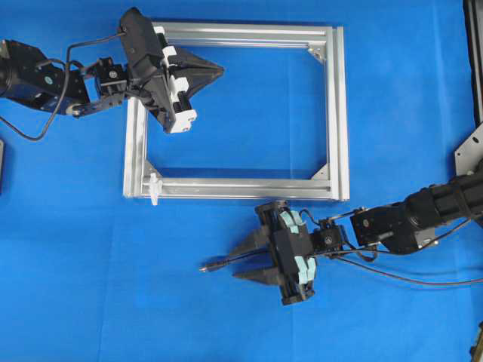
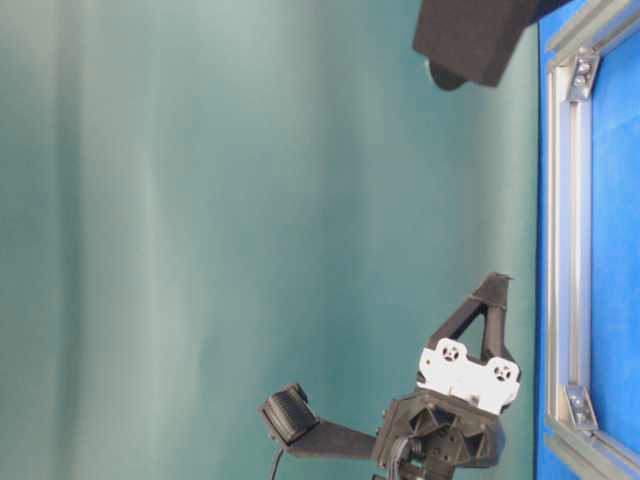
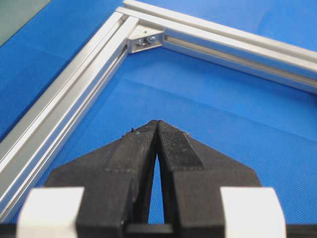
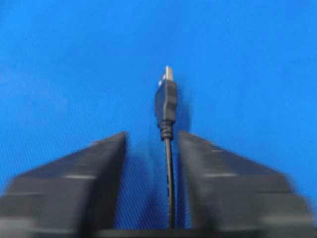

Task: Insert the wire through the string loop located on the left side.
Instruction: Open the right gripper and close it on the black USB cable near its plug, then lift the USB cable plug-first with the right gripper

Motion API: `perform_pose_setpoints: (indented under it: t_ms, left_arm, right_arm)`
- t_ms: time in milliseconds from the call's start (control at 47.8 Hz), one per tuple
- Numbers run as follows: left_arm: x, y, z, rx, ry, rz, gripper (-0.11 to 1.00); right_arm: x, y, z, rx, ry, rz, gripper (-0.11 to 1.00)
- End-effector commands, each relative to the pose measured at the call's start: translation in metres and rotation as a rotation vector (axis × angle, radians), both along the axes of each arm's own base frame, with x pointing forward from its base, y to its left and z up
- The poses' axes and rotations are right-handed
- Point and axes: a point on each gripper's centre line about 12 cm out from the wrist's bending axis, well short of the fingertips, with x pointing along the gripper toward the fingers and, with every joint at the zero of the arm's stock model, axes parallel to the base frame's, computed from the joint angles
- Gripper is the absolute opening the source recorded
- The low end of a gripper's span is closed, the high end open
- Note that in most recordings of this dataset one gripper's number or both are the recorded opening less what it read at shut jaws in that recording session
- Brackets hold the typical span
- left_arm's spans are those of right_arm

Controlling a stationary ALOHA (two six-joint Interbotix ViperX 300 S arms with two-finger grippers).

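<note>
Blue mat — my right gripper [image 4: 151, 144], jaws narrowed but not clamped, straddles the limp wire [image 4: 169, 168]; I'd pinch just behind its stiff plug.

Blue table [image 1: 407, 90]; frame [image 1: 337, 113]; wire [image 1: 226, 263]

The left arm reaches in from the left edge, its gripper [image 1: 213, 72] pointing right with both fingers [image 3: 148, 144] pressed together, holding nothing. The right arm stretches leftward; its gripper [image 1: 240, 262] shows fingers [image 4: 106, 163] apart, seemingly mid-closure given the blur.
</note>
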Motion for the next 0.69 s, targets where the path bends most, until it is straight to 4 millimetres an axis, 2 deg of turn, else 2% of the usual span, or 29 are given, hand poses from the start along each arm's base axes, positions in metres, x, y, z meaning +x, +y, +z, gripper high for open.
perform_pose_setpoints:
  t_ms: [0,63,126,440,670]
  left_arm:
    - [0.003,0.001,0.015,0.015,-0.044,-0.001,0.00]
    - [0.003,0.001,0.015,0.015,-0.044,-0.001,0.00]
    - [0.003,0.001,0.015,0.013,-0.044,0.000,0.00]
    - [0.003,0.001,0.016,0.015,-0.045,-0.001,0.00]
    - [0.005,0.002,0.017,0.016,-0.051,0.000,0.00]
  right_arm:
    - [0.000,0.001,0.012,0.014,-0.042,0.000,0.19]
    - [-0.001,0.001,0.013,0.017,-0.056,-0.001,0.06]
    - [-0.003,0.000,0.013,0.019,-0.060,-0.002,0.00]
    - [-0.001,0.001,0.019,0.024,-0.078,-0.001,0.00]
    - [0.000,0.002,0.051,0.034,-0.086,0.001,0.00]
